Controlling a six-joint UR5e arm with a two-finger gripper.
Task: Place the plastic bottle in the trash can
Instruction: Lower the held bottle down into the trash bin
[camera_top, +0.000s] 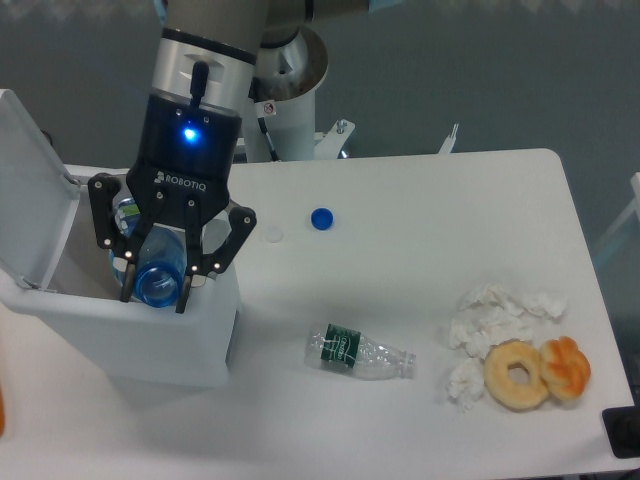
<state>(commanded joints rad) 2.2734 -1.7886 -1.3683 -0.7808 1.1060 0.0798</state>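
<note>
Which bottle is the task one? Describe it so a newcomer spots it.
Find the trash can at the table's left end, lid open. Above its opening the gripper holds the plastic bottle: blue-tinted, unlike the clear bottle with a dark green label lying on the table.

The trash can (150, 335) stands at the left end of the table (420, 200), its lid (30, 180) swung up on its left side. Over its open mouth hangs the gripper (153, 292), with the plastic bottle (155, 272) between its fingers. Right of the can, toward the far side, lie a small disc (272, 235) and then a bottle cap (321, 218). Nearer, mid-table, a second bottle (358, 352) lies on its side. Further right sit crumpled tissues (490, 320), with a doughnut (516, 375) and a pastry (566, 366) at their near edge.
</note>
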